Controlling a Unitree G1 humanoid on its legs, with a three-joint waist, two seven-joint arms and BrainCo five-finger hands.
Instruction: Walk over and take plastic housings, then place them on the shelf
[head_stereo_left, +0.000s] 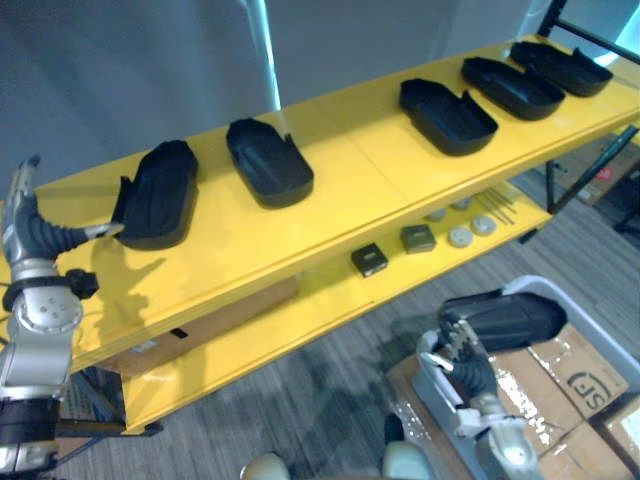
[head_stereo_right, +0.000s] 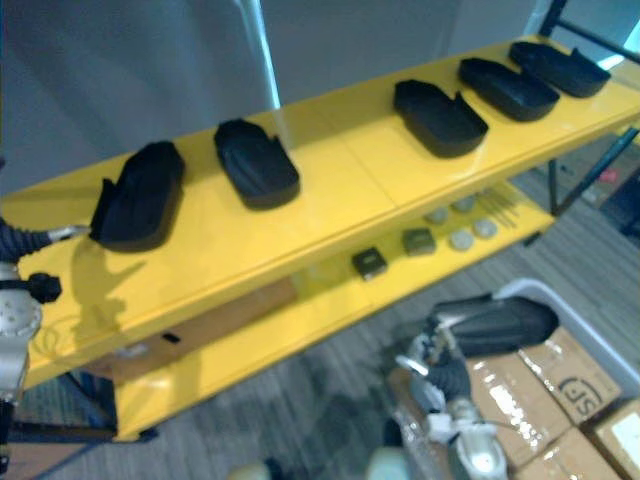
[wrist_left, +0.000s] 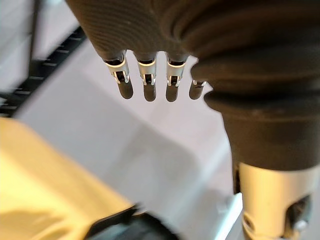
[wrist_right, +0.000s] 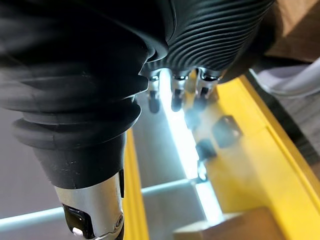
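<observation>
Grey wall backs a yellow shelf (head_stereo_left: 330, 190) whose top tier carries five housings (head_stereo_left: 447, 117) in a row. The left hand (head_stereo_left: 40, 238) hovers at the tier's end with straight fingers (wrist_left: 146, 90), holding nothing; the nearest housing (head_stereo_left: 158, 195) lies just beyond its fingertips. Low down, the right hand (head_stereo_left: 462, 368) reaches up to the near end of a sixth housing (head_stereo_left: 505, 318), which lies over a bin (head_stereo_left: 540, 287) just past the hand, with boxes (head_stereo_left: 590, 380) beside it. That hand has no grip yet. The step in hand looks to be setting the leftmost housing straight on the shelf with the left hand. Next would come the left hand's move onto that housing, while the sixth stays in the bin.
</observation>
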